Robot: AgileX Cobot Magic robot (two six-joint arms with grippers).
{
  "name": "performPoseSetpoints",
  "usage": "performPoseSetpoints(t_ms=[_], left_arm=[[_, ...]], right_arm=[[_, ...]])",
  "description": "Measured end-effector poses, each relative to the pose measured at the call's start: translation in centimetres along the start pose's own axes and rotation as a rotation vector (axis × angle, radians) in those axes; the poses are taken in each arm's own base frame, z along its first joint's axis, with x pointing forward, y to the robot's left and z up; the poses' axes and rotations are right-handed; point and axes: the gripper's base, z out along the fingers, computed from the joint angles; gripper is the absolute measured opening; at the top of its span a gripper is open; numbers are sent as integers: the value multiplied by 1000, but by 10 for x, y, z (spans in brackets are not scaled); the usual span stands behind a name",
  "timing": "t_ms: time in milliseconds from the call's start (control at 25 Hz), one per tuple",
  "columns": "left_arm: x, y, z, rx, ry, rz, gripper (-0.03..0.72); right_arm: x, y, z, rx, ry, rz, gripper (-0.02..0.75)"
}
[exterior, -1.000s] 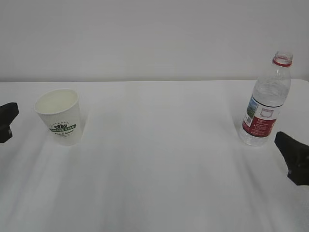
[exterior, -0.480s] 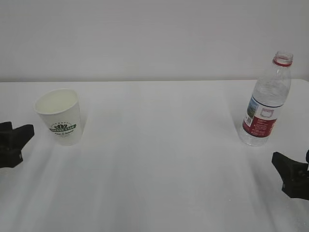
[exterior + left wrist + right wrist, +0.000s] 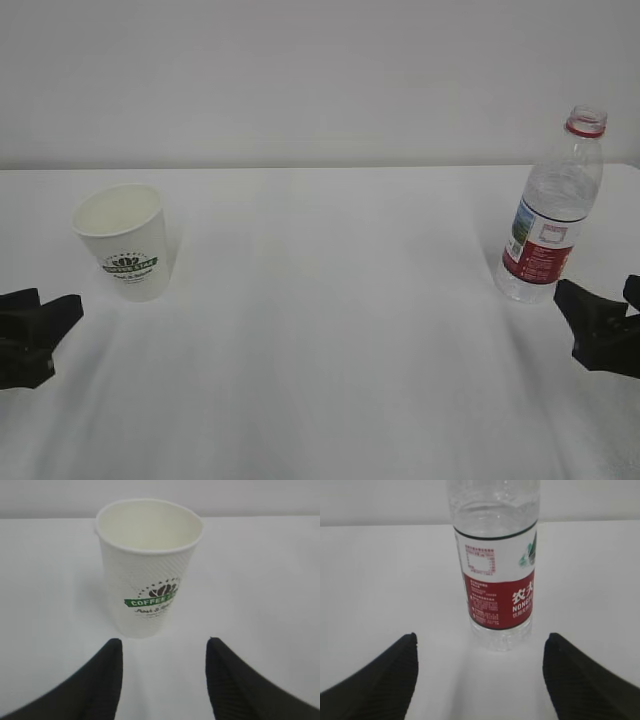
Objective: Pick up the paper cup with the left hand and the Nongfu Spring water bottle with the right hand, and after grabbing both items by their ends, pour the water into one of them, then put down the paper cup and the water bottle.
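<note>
Before each open, empty pincer (image 3: 162, 672) (image 3: 480, 672), upright logoed white paper cup (image 3: 149, 565) and red-labelled clear bottle (image 3: 496, 565).

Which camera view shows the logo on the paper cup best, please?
The left wrist view: the paper cup is large in the frame and its green logo is readable. The exterior view shows it small; the right wrist view shows none.

Paper cup (image 3: 124, 242) upright at table (image 3: 330, 340) left, water bottle (image 3: 553, 215) far right.
</note>
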Motion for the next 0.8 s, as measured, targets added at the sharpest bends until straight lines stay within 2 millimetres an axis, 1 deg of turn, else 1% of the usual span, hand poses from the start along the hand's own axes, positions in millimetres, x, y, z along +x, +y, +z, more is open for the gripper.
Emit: performPoseSetpoints(t_ms=[280, 480, 600, 800], left_arm=[[9, -7, 2, 90, 55, 33, 390], [9, -8, 2, 102, 57, 38, 390], [9, -8, 2, 103, 58, 37, 390], [10, -10, 2, 120, 61, 45, 390]], right_arm=[[-10, 0, 15, -2, -44, -2, 587], [0, -2, 35, 0, 7, 0, 587], [5, -2, 43, 0, 29, 1, 587], [5, -2, 55, -2, 23, 0, 590]])
